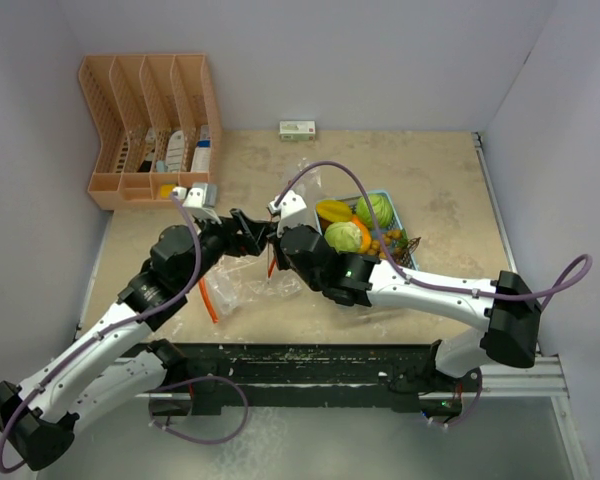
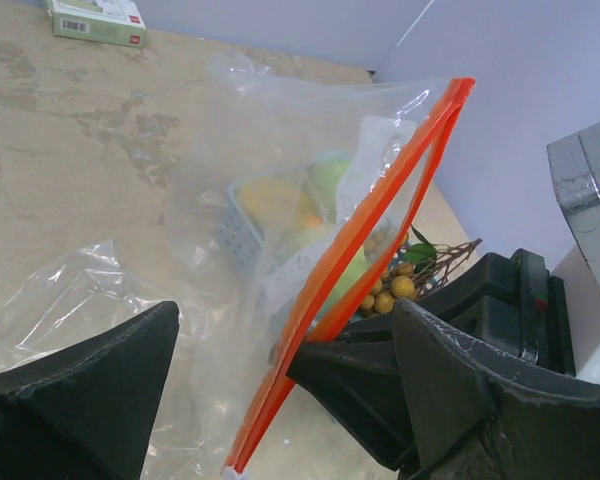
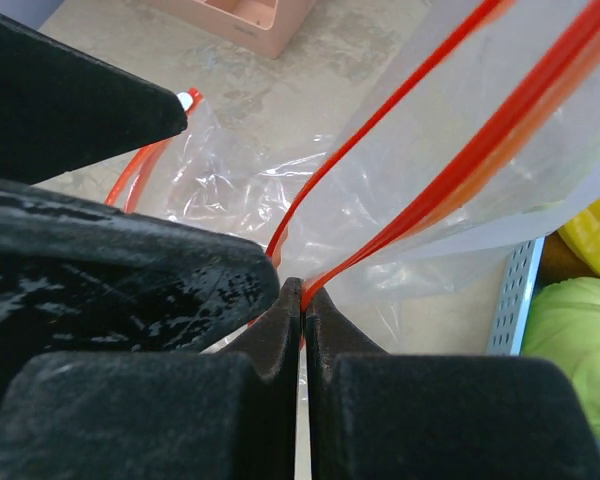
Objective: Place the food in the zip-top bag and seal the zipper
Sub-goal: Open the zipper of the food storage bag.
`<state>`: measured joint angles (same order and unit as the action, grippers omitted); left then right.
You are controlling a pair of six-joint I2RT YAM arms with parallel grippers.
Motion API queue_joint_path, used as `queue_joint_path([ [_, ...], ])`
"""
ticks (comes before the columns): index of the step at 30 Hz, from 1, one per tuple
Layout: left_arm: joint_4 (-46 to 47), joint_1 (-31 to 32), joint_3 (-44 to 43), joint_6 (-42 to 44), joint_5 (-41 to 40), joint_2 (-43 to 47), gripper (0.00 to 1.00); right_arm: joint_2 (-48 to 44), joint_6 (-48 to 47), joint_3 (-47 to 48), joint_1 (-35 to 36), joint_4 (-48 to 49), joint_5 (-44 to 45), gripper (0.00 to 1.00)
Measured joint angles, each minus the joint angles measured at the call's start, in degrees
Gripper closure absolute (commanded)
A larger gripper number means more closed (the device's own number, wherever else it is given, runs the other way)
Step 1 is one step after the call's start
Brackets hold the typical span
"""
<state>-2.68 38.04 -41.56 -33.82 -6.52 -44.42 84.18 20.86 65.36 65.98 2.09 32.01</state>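
Observation:
The clear zip-top bag with an orange zipper lies mid-table. My right gripper is shut on the zipper strip and lifts that edge. My left gripper stands open, one finger on each side of the raised zipper and of the right gripper's fingers. In the top view the left gripper and right gripper meet over the bag. The food sits in the light blue tray: a yellow fruit, green pieces and small brown balls.
A pink slotted organizer stands at the back left. A small green-and-white box lies by the back wall. White walls close the table on three sides. The tray sits just right of the bag.

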Motion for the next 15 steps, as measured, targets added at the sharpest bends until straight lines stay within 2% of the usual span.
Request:
queue_joint_path([
  [15, 3.85, -0.02, 2.16, 0.0, -1.07, -2.84, 0.18, -1.53, 0.15, 1.79, 0.0, -2.95, -3.48, 1.0],
])
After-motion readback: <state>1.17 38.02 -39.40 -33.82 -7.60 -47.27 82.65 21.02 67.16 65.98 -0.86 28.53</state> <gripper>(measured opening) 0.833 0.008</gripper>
